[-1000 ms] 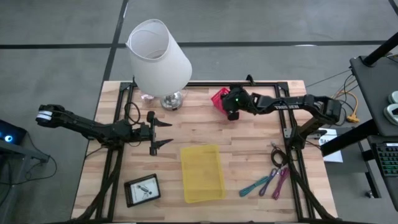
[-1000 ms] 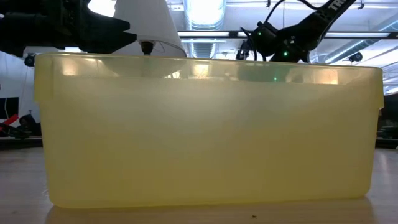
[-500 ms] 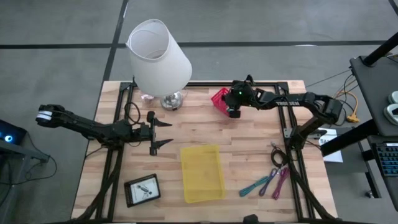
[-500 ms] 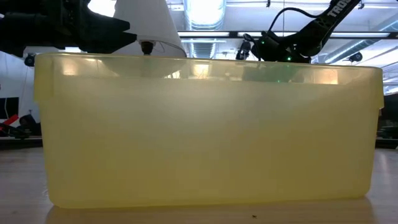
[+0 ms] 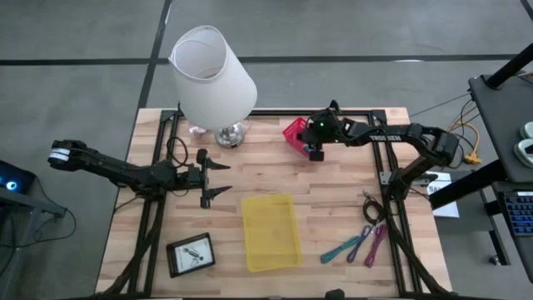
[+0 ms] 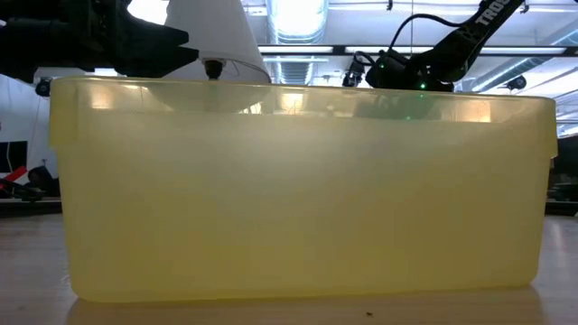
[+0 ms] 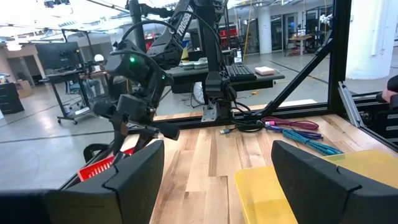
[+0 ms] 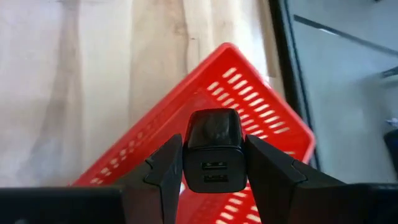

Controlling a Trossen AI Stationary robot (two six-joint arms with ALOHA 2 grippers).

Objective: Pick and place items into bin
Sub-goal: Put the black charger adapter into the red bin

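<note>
Left gripper: fingers spread wide, arm raised (waiting).
Right gripper: fingers clamped on something, arm stretched inward.

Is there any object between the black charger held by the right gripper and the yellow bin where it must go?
Nothing visible. The right gripper holds the black charger above the red basket; bare wood lies between it and the yellow bin.

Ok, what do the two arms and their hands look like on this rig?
Both arms are dark and slim-jointed. The right arm carries white lettering, a green light near its wrist and a looping black cable; the left arm has a white band. The left hand has flat, tapered black fingers.
</note>
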